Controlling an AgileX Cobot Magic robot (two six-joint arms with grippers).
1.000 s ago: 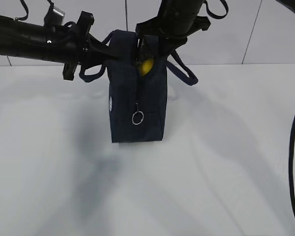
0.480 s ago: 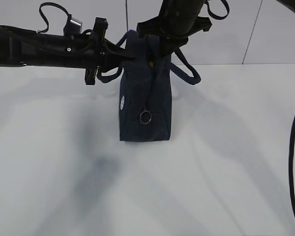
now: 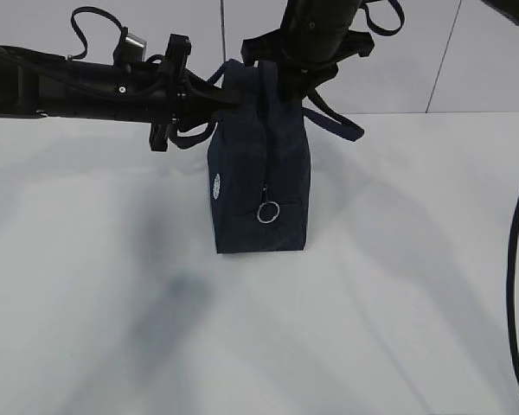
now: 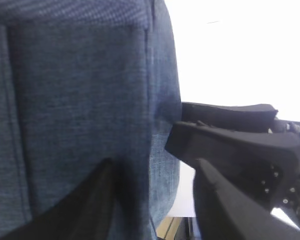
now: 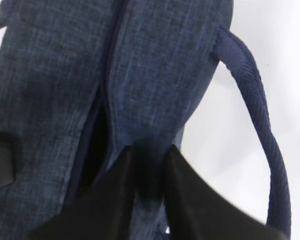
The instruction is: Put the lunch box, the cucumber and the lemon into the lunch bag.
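Bag upright on the table – lemon gone from sight.

A second ago I saw yellow in the lunch bag [image 3: 261,186] mouth; now nothing. Left gripper [image 4: 155,200] straddles its wall at nine o'clock, right gripper [image 5: 149,192] pinches fabric at twelve – packing looks finished.

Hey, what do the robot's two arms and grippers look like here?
Both arms are matte black with black cable loops; a black cable hangs at the right edge. The left gripper and right gripper have dark, wedge-shaped fingers. The left arm shows small screws and a silvery fitting.
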